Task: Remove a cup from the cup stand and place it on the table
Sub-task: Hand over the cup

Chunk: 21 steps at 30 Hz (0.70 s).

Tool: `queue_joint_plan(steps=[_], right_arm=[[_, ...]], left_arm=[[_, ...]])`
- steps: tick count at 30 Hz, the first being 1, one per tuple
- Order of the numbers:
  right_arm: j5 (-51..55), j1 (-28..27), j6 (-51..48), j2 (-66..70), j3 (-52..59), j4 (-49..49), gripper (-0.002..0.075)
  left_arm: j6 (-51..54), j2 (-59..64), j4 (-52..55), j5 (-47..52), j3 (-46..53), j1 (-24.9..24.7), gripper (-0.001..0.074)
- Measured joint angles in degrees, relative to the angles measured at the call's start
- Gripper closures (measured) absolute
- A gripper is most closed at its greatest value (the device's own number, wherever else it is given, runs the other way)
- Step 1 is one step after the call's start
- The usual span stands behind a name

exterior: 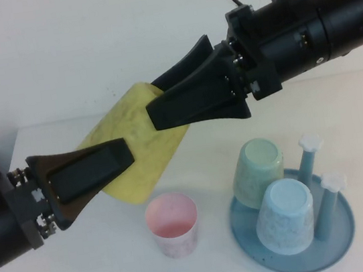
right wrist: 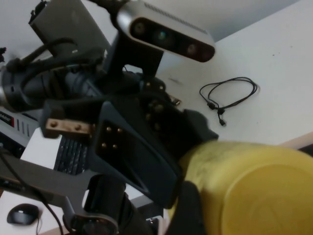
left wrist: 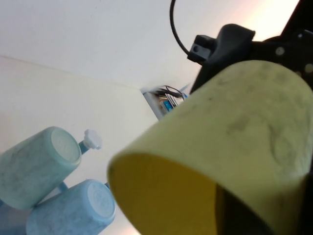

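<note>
- Clearly, high view: yellow speckled plastic cup (exterior: 137,149) held tilted in mid-air, above the plain white table (exterior: 85,271), left of the round blue-grey cup stand (exterior: 295,225). Right gripper (exterior: 162,97) clamped over its far end, left gripper (exterior: 104,162) pressed to its near side. Best handed over only once one grip feels sure, then lowered clear of the pink cup (exterior: 172,224).
- Left wrist view: open mouth of the cup (left wrist: 215,161) close up; pale green cup (left wrist: 36,166) and pale blue cup (left wrist: 73,210) inverted on pegs. Left pincer's opening: cannot tell.
- Right wrist view: cup base (right wrist: 254,191) against dark fingers (right wrist: 142,152). No readable writing anywhere.
</note>
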Motion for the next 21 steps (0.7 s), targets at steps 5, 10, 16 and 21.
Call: queue_joint_plan(steps=[5,10,16,21], right_arm=[[0.15,0.12,-0.79,0.99,0.25,0.0,0.0186],[0.26,0.12,-0.88,0.99,0.25,0.03,0.0186],[-0.67,0.21,-0.88,1.09,0.25,0.03,0.0125],[-0.06,-0.98,-0.68,1.21,-0.18,0.94,0.0045]], left_arm=[[-0.2,0.0,-1.04,1.06,-0.14,0.0,0.0626],[-0.2,0.0,-1.04,1.2,-0.14,0.0,0.0626],[-0.23,0.0,-1.05,1.34,-0.14,0.0,0.0664],[-4.27,0.0,1.87,0.31,-0.92,0.0,0.0723]])
